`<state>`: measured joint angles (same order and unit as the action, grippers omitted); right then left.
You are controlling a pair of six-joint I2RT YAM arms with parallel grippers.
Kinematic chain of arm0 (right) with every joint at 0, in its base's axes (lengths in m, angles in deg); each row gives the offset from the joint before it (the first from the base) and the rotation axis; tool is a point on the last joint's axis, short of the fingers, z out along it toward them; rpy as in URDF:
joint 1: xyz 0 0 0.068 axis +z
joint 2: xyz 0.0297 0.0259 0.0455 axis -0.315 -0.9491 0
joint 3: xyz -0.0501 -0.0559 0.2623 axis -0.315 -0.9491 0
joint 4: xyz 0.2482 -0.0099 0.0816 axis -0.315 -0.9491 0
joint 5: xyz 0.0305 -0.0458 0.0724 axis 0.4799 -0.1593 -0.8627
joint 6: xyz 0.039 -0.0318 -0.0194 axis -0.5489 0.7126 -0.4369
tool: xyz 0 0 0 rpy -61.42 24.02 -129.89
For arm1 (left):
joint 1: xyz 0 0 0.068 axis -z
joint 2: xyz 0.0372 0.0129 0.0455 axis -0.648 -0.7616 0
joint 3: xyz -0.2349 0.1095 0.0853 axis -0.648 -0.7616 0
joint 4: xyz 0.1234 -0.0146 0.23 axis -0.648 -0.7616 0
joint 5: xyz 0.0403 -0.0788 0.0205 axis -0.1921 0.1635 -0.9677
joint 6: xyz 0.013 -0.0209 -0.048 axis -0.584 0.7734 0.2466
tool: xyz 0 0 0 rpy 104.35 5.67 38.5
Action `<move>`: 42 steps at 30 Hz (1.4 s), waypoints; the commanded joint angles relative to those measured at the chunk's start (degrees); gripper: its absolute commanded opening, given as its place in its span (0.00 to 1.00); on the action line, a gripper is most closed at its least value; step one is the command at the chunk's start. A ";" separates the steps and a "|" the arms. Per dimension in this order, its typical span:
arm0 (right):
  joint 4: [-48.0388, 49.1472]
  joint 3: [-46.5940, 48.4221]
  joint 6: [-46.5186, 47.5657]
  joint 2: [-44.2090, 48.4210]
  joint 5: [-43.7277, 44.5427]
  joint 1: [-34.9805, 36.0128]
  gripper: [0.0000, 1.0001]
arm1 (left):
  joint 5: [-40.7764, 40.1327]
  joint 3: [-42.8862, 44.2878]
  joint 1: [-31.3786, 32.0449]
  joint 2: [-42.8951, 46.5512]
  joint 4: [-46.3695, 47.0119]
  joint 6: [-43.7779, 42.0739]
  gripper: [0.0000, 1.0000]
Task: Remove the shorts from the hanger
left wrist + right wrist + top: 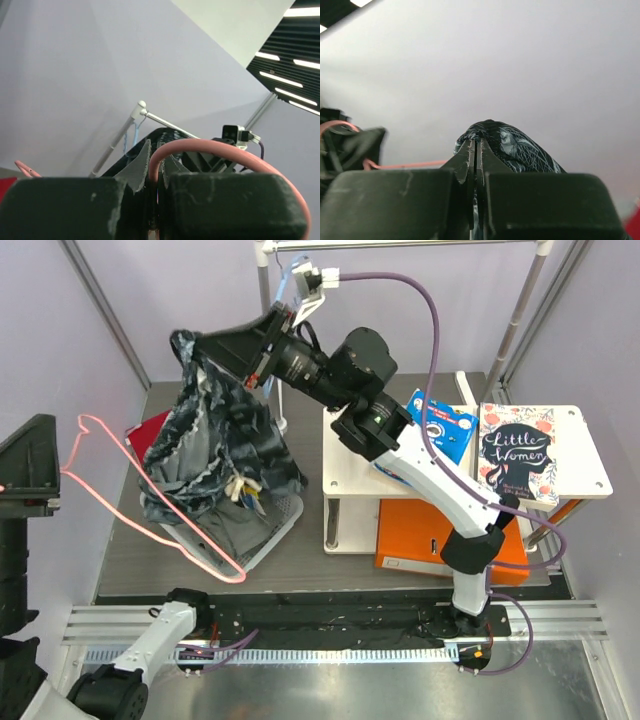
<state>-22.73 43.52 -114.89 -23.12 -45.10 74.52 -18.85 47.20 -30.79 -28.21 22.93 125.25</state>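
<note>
Currently the shorts (215, 440) hang bunched over the left half of the table (330, 575). Their top corner is pinched by the right gripper (476, 155), and the lower folds sag onto a white mesh basket (275, 535). Right jaws are clenched flat on the printed fabric, with no gap showing in the right wrist view. A cream cord dangles mid-garment.

The hanger (225, 146) is off to the left. Its thin pink wire runs from the left gripper (156, 186) diagonally across the shorts' lower edge to a rounded end at the front of the basket. Left jaws are clamped on the wire, which curves out from between them in the left wrist view.

Can't tell whether the wire is threaded through the shorts or only lies against them, because the folds hide it.

A red flat item (150, 432) is partly covered behind the shorts, so what it is stays unclear.

To the right is a white shelf unit (345, 475) carrying a blue box (445, 425) and a "Little Women" book (520, 455), with an orange folder (420, 535) underneath.

The left gripper is cut off at the top view's left edge. Both wrist views show mostly wall and ceiling.
</note>
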 commanded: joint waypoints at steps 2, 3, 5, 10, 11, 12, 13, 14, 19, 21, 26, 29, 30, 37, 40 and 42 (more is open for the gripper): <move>22.60 10.41 -13.07 -5.35 -0.77 1.76 0.01 | -5.43 1.36 -0.38 -2.24 -3.84 -6.75 0.00; 23.31 12.86 -13.60 -6.24 -0.60 2.28 0.01 | -5.60 1.45 -0.38 -2.15 -3.93 -6.84 0.00; 23.67 14.63 -13.60 -8.00 0.54 2.81 0.01 | -5.61 1.45 -0.38 -2.15 -4.55 -7.37 0.00; 24.55 11.58 -14.04 -7.74 1.34 3.60 0.01 | -5.52 1.27 -0.38 -1.97 -5.34 -7.46 0.00; 24.20 10.87 -13.95 -7.13 1.08 3.69 0.01 | -5.43 1.01 -0.38 -2.06 -5.51 -7.37 0.00; 23.67 10.08 -13.69 -6.69 0.99 3.78 0.01 | -5.52 0.66 -0.38 -1.80 -5.52 -7.37 0.00; 22.27 8.42 -12.82 -6.25 0.99 3.78 0.01 | -5.52 0.48 -0.38 -1.62 -5.52 -7.28 0.00; 21.22 7.53 -12.29 -5.55 0.99 3.78 0.01 | -5.52 0.13 -0.38 -1.62 -5.25 -7.11 0.00; 16.38 -1.07 -8.51 -0.80 1.69 3.69 0.01 | -5.61 -0.92 -0.38 -1.71 -5.34 -6.67 0.00; 15.06 -2.58 -6.93 0.25 2.21 3.61 0.01 | -5.61 -1.10 -0.38 -1.71 -5.69 -6.75 0.00; 10.67 -4.08 -4.20 0.61 3.19 3.17 0.01 | -5.43 -1.19 -0.38 -2.32 -5.87 -6.93 0.00; 9.17 -5.66 -2.53 -0.53 2.22 3.08 0.01 | -5.78 -1.10 -0.38 -2.41 -5.78 -7.02 0.00; 8.90 -6.44 -2.01 -0.97 1.78 3.08 0.01 | -6.04 -0.93 -0.38 -2.50 -5.87 -7.10 0.00; -1.71 -4.34 12.91 -6.15 0.72 3.25 0.01 | -8.76 -0.66 -0.38 -1.80 -8.24 -7.72 0.00; -1.74 -5.58 13.39 -7.03 2.04 1.06 0.01 | -9.38 -0.40 -0.38 -1.54 -9.12 -8.07 0.00; -2.08 -2.35 13.47 -9.39 1.08 -0.78 0.01 | -9.73 -0.40 -0.38 -1.53 -9.47 -8.16 0.00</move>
<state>-24.43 37.43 -105.95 -29.96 -44.36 76.88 -26.70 46.00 -30.79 -29.66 14.06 118.25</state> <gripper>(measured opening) 0.025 0.032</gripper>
